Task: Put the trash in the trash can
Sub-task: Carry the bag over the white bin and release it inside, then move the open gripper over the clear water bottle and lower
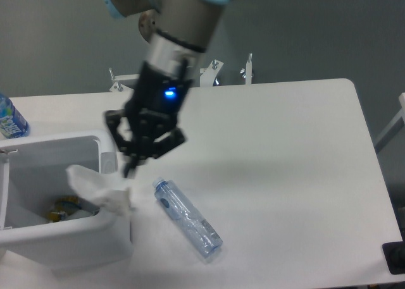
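My gripper [130,169] hangs just right of the trash can's right wall, shut on the wrinkly whitish plastic wrapper [95,189]. The wrapper trails down and left from the fingertips and drapes over the can's right rim. The trash can [109,169] is a white boxy bin at the front left, with some yellow-and-white bits at its bottom. A slim clear plastic bottle [187,218] with a pale cap lies on the table, slanting from upper left to lower right, just below and right of the gripper.
A bottle with a blue-and-white label [9,119] stands at the left edge behind the bin. The robot's base column [172,58] rises behind the table. A dark object [395,257] sits at the front right corner.
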{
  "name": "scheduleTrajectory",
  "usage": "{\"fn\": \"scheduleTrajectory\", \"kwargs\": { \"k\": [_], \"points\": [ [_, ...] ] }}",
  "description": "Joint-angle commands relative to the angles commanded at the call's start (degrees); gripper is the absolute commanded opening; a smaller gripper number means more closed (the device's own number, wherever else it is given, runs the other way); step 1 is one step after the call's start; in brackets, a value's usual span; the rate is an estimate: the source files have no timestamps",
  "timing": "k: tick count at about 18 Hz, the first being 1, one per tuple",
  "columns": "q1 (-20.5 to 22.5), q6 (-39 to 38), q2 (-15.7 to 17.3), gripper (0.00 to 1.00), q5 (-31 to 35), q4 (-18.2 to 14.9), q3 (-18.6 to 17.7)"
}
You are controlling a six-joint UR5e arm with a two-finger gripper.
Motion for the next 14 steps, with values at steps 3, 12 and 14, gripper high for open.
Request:
{"fn": "scheduleTrajectory", "kwargs": {
  "k": [3, 12, 14],
  "points": [
    [-1.9, 1.0, 0.5, 0.35, 0.0, 0.1, -1.5],
    [2.9, 0.2, 1.2, 1.0, 0.8, 0.9, -1.0],
    [6.2, -3.7, 1.1, 1.0, 0.8, 1.8, 0.0]
  ]
}}
